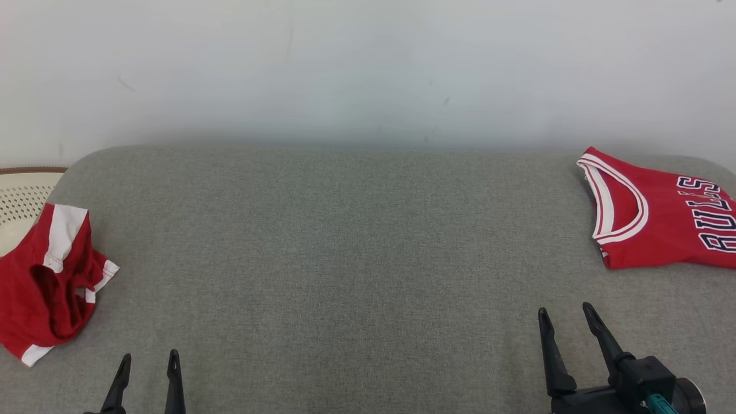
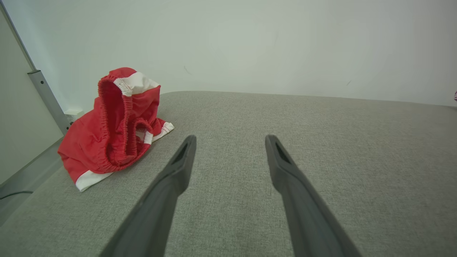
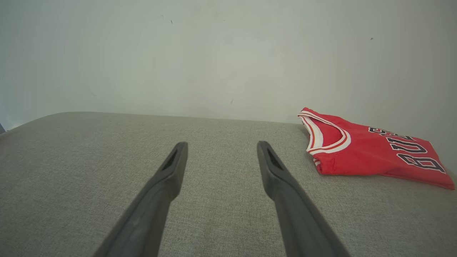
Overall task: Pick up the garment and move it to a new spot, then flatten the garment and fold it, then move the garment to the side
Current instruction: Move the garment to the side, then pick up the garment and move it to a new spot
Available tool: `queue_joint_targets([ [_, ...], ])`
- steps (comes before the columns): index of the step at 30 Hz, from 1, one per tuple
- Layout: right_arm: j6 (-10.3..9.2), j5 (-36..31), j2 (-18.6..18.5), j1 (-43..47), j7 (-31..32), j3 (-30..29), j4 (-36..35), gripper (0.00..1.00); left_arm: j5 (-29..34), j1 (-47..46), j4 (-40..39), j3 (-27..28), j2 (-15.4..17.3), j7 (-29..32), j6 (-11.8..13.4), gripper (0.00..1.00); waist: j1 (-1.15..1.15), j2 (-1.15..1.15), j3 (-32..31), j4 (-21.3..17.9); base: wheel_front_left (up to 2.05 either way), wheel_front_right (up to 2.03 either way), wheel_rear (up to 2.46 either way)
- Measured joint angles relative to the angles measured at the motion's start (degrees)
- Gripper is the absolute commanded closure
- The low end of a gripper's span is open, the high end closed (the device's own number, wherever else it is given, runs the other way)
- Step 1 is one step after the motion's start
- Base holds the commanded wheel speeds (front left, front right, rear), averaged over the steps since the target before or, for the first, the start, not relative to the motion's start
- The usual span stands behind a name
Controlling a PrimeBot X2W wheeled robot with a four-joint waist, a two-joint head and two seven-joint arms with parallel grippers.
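A crumpled red garment [image 1: 49,276] with white bands and an elastic waist lies bunched at the left edge of the grey padded surface [image 1: 345,259]; in the left wrist view the garment [image 2: 110,128] sits ahead and to the left of my fingers. My left gripper [image 1: 149,355] [image 2: 230,137] is open and empty, near the front edge, to the right of that garment and apart from it. My right gripper [image 1: 565,309] [image 3: 222,143] is open and empty too, over bare fabric. A folded red jersey [image 1: 661,213] [image 3: 364,153] with dark lettering lies flat at the far right.
A white perforated basket [image 1: 23,195] stands off the surface's left side, behind the crumpled garment. A pale wall [image 1: 368,69] runs close behind the surface. A metal post [image 2: 46,96] and a wall socket [image 2: 73,115] stand at the left.
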Motion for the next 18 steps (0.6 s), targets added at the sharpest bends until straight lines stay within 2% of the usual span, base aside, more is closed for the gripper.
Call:
queue_joint_targets([
  [18, 0.00, -0.13, 0.14, 0.01, 0.00, -0.16, 1.65, 0.00, -0.36, -0.32, 0.42, -0.86, 1.23, 1.24, 0.48, 0.00, 0.00, 0.00, -0.80, -0.56, 0.00, 0.00, 0.00],
])
